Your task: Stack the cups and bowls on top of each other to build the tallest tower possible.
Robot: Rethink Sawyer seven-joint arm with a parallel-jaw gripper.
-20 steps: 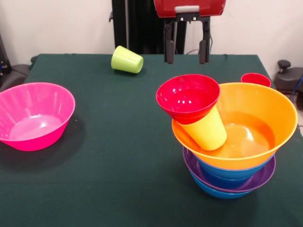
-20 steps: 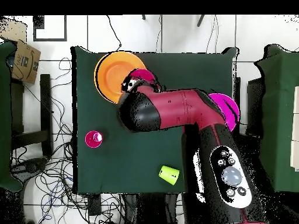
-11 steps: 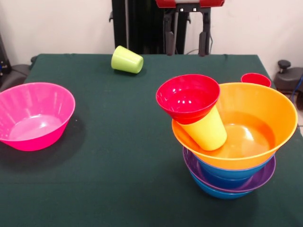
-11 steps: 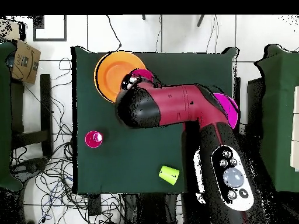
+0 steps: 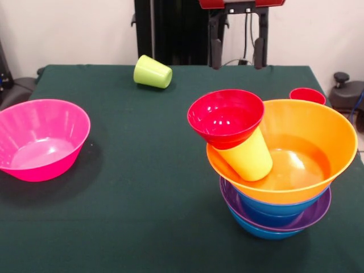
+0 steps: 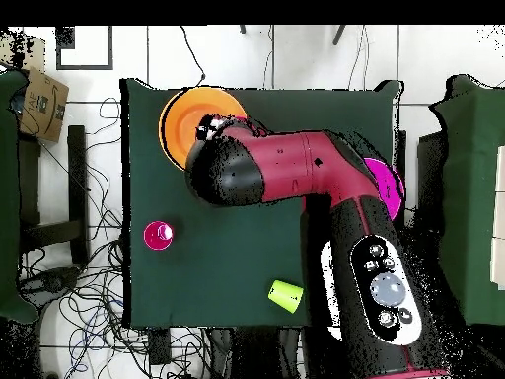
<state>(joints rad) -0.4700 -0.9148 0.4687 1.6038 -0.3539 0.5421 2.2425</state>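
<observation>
The gripper point(image 5: 237, 57) hangs high above the tower with its two fingers spread apart and nothing between them, so it is released and empty. The tower point(image 5: 281, 187) stands near the right front corner of the green table point(image 5: 148, 187): a blue bowl point(image 5: 256, 228) is lowest, a purple bowl point(image 5: 310, 216) sits in it, another blue bowl point(image 5: 273, 209) follows, and the wide orange bowl point(image 5: 318, 142) is on top of these. Inside the orange bowl the yellow cup point(image 5: 250, 159) leans to the left, and the small red bowl point(image 5: 226, 118) rests on its mouth, also tilted. This top part looks unsteady to me; glossy plastic like this is probably light and slippery, so a small push could make the red bowl slide off. The large pink bowl point(image 5: 40, 139) waits alone at the left edge, upright. It seems stiff but thin, and I think the best place to take it is the rim, with one finger inside and one outside the wall. The lime green cup point(image 5: 152, 72) lies on its side near the far edge; its tapered wall may slip, so gripping across the open mouth seems safer. A red cup point(image 5: 307, 95) stands behind the tower near the right edge.
</observation>
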